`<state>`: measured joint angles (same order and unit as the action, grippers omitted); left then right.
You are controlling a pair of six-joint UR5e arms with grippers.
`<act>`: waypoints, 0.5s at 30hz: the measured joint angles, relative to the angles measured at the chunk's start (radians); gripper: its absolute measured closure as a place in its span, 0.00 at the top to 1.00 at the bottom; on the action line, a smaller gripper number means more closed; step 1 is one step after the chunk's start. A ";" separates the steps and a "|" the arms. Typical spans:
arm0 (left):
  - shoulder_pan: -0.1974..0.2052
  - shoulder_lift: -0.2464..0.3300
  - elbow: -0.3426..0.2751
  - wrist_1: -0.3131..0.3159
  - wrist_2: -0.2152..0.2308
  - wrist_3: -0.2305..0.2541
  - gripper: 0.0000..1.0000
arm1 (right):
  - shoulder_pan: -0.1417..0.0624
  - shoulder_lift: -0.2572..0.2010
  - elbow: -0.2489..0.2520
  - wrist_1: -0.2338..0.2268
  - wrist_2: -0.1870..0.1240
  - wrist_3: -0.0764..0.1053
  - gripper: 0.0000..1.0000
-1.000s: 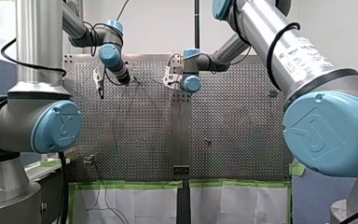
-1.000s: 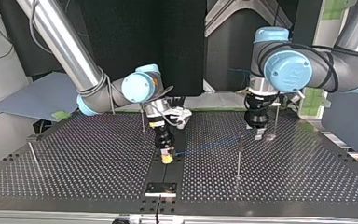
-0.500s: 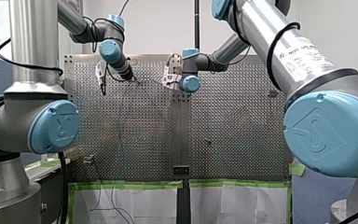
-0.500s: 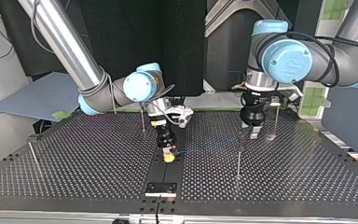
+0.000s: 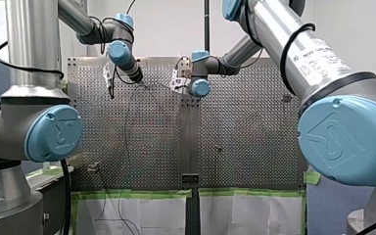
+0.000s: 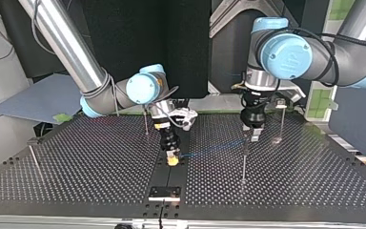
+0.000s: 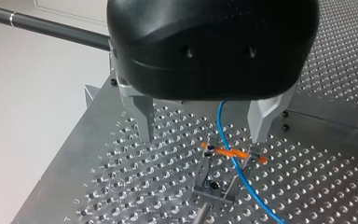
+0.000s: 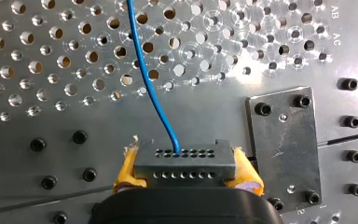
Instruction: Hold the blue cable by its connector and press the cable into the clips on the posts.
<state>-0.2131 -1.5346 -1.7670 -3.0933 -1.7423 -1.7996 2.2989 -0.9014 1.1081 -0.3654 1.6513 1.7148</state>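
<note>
Two jobs: our right hand (image 8: 186, 170) is gripping the connector (image 8: 185, 158) while we are aiming the wide-open left hand (image 7: 201, 135) to press the blue cable (image 7: 222, 135) squarely into the clip (image 7: 233, 153).

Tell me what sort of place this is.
Probably a robotics lab test bench: my left arm and my right arm reach over a perforated table with posts; my right gripper holds the connector of a blue cable.

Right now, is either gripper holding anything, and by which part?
My right gripper clamps the blue cable by its dark connector, between yellow pads. My left gripper is open, holding nothing.
</note>
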 joint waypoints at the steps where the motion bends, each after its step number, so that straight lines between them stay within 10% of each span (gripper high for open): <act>1: -0.001 0.000 0.000 0.001 0.000 0.001 0.99 | 0.000 0.000 0.000 0.000 0.000 0.000 0.00; 15: -0.006 -0.001 0.000 0.019 0.094 -0.022 0.99 | 0.001 0.000 -0.001 0.002 -0.001 0.000 0.00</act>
<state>-0.2195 -1.5359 -1.7673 -3.0742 -1.6483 -1.8211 2.3000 -0.9014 1.1069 -0.3637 1.6507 1.7151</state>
